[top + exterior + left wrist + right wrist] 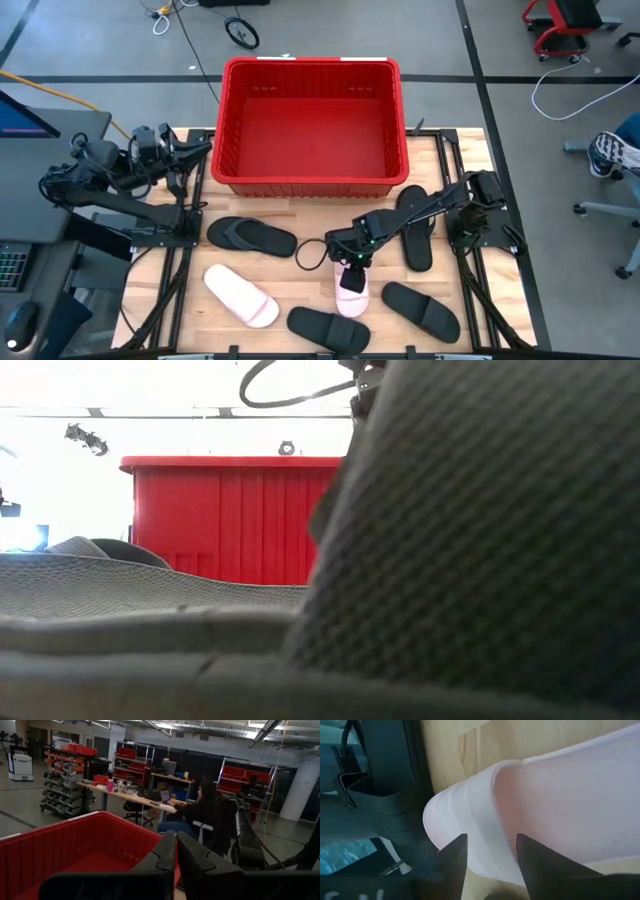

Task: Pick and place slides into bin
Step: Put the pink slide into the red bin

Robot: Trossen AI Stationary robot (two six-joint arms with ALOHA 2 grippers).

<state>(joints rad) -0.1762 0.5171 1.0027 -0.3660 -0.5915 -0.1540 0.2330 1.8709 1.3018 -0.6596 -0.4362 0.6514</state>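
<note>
High view, bin: red bin (312, 124) sits at the far side of the tabletop (470, 160), nothing visible inside.
High view, slides: six on the tabletop, all outside the bin. Black slide (251, 236) just in front of the bin, left of centre; white slide (241, 295) nearer the front-left; black slide (328, 329) at the front edge; pale pink slide (352, 290) centre-front; black slide (421, 309) front-right; black slide (416, 228) on the right, partly under the right arm.
High view, right hand: right hand (351, 262) is down over the far end of the pale pink slide.
High view, left hand: left hand (203, 150) waits by the bin's left wall, off the slides.
Low view: bin (232, 518) wall fills the middle; a dark textured slide (480, 550) sits v. close to the lens, blocking the right half.
Left wrist view: left hand (176, 851) has fingers pressed together, over the bin (55, 847) rim; a person sits at a desk beyond.
Right wrist view: right hand (490, 851) is spread, fingers apart just above the pale pink slide (560, 805), on the tabletop (485, 742); cannot tell if touching.
</note>
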